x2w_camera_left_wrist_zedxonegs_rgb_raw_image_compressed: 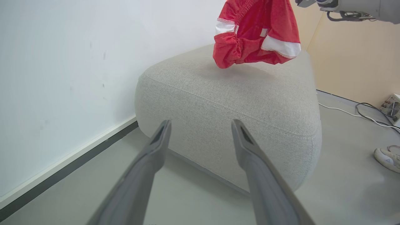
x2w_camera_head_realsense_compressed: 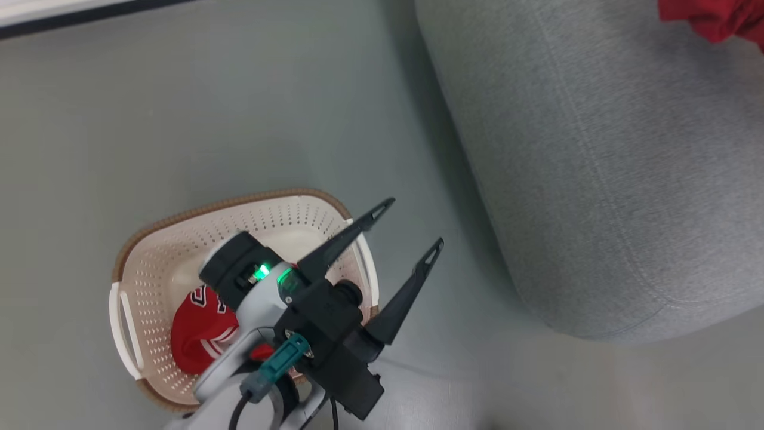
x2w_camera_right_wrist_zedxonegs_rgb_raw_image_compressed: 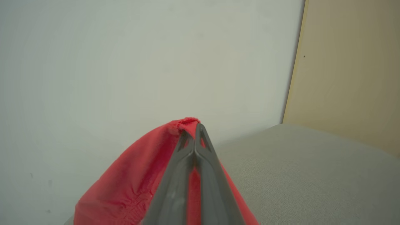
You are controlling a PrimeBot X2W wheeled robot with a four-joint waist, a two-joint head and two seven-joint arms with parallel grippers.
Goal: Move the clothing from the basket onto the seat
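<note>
Task partly done. The right claw (x2w_camera_right_wrist_zedxonegs_rgb_raw_image_compressed: 195, 128) is clenched on a red garment (x2w_camera_left_wrist_zedxonegs_rgb_raw_image_compressed: 256, 34), holding it over the seat (x2w_camera_head_realsense_compressed: 597, 179), upper right of the head view, not yet released. The left claw (x2w_camera_head_realsense_compressed: 416, 222) is spread and empty. Another jersey (x2w_camera_head_realsense_compressed: 203, 337) lies in the basket (x2w_camera_head_realsense_compressed: 227, 206), lower left.

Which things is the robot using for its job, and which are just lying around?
For the job: held red garment, right gripper shut on it, second red garment in the basket, grey seat, open left gripper.
Just lying about: white shoe, floor cables, small fan box.
</note>
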